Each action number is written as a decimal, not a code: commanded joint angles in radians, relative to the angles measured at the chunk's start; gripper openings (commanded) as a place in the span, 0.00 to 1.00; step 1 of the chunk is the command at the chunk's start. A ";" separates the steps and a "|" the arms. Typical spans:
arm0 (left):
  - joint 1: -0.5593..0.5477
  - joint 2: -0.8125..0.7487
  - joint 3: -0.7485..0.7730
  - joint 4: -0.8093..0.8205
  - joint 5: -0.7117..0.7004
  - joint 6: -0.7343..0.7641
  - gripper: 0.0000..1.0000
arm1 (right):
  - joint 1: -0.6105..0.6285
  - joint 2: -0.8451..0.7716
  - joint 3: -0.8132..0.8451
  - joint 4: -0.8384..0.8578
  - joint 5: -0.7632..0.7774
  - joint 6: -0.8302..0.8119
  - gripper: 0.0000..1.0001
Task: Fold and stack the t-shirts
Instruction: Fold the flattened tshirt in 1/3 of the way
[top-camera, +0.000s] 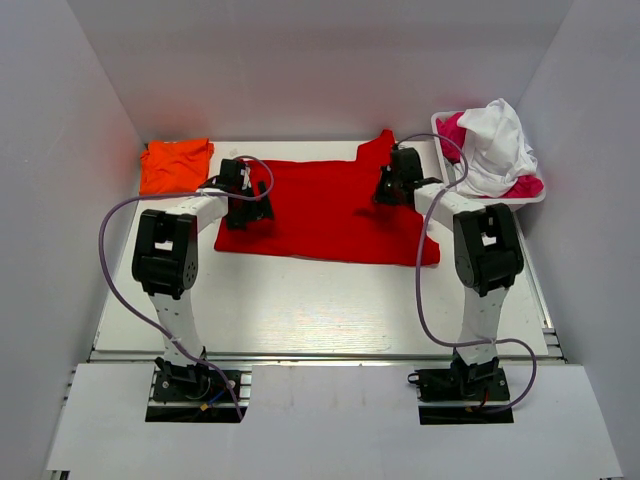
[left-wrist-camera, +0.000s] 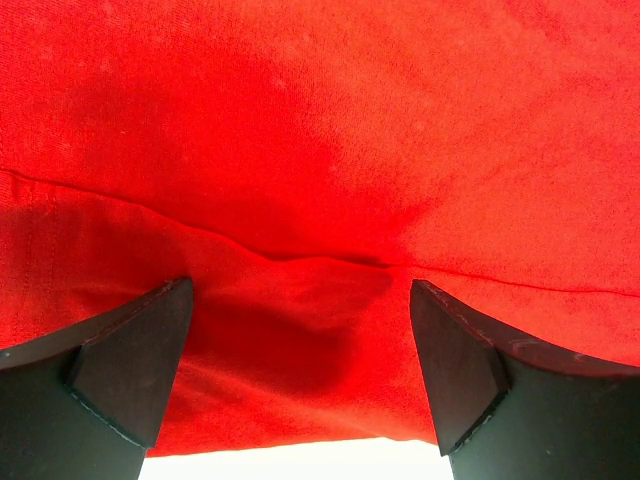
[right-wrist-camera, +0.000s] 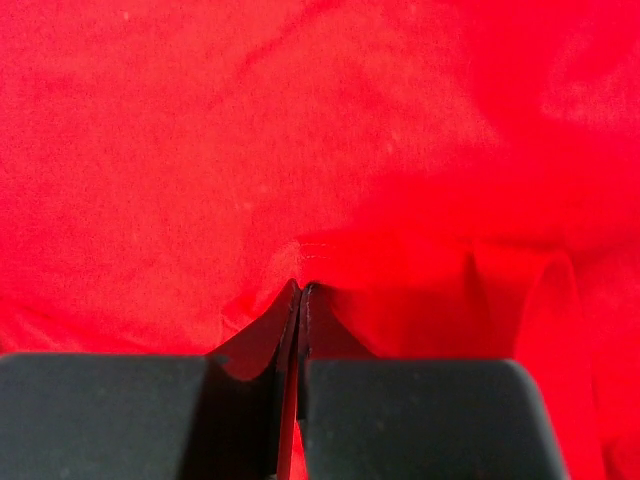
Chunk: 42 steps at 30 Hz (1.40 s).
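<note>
The red t-shirt (top-camera: 330, 215) lies spread at centre. The left gripper (left-wrist-camera: 300, 300) stands released, straddling its 9 o'clock hem. The right gripper (right-wrist-camera: 300, 292) pinches cloth at 2 o'clock. The orange t-shirt (top-camera: 175, 165) sits at 10 o'clock.

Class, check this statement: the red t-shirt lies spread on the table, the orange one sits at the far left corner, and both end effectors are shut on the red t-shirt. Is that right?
Not quite. The left end effector is open, its jaws apart over the red t-shirt, as the left wrist view shows. Only the right end effector is shut on it. The orange t-shirt does sit at the far left corner.
</note>
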 joint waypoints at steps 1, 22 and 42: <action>0.002 0.054 0.002 -0.049 -0.024 0.015 1.00 | 0.001 0.045 0.068 -0.021 -0.015 -0.038 0.00; 0.002 0.072 0.011 -0.068 -0.033 0.043 1.00 | -0.002 0.277 0.426 -0.074 0.035 -0.444 0.03; 0.002 0.069 0.020 -0.077 -0.026 0.052 1.00 | -0.001 -0.007 0.114 0.035 0.072 -0.529 0.90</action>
